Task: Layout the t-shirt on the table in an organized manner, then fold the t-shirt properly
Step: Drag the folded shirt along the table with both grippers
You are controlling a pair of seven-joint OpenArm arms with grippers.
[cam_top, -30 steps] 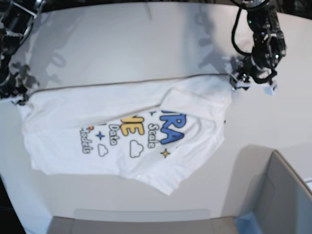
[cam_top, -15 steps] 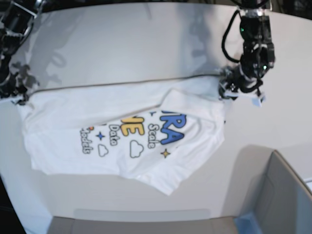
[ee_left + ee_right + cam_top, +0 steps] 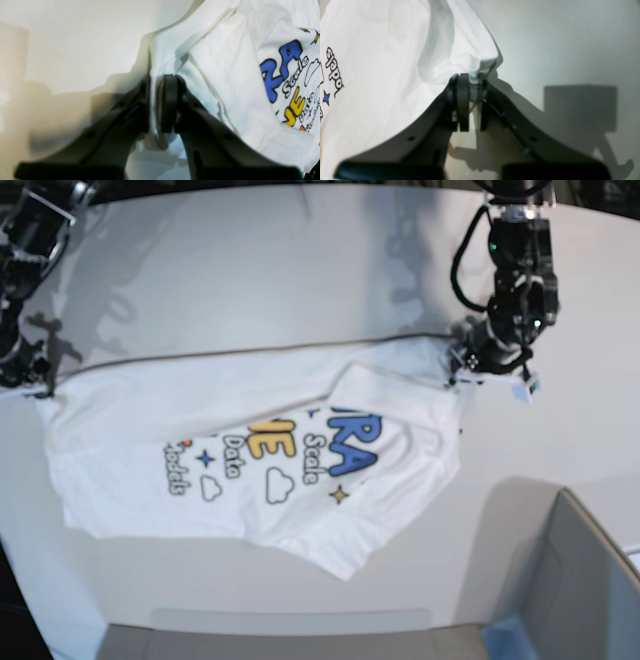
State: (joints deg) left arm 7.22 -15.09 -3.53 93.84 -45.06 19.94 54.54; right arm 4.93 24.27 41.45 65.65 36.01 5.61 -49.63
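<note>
- Two claws are gripping the t-shirt point(image 3: 250, 450) at opposite ends, and the shirt is lying spread across the middle of the white bench point(image 3: 300, 270) in the base view.
- In the base view the left claw point(image 3: 470, 365) is sitting at the shirt's far right corner, with the cloth running away from it toward the view's left.
- From the left wrist view, the left claw point(image 3: 156, 105) is clenching a thin fold of the t-shirt point(image 3: 225, 70) between its dark pads, and the printed blue and yellow lettering is lying off to the right of the pinch.
- In the base view the right claw point(image 3: 35, 380) is sitting at the shirt's far left corner, right at the edge of the picture.
- From the right wrist view, the right claw point(image 3: 470, 100) is nipping a small bunched tip of the t-shirt point(image 3: 382, 75), and the rest of the cloth is falling away to the left of the claw, with bare bench point(image 3: 557, 45) to the right.
- One long straight edge of the shirt is running between the two claws across the bench in the base view.
- Most of the shirt is lying below that edge, nearer the camera, with the print facing up and a fold of cloth lapping over part of the lettering.
- One lower corner of the shirt is pointing toward the near edge of the bench, well apart from both claws.
</note>
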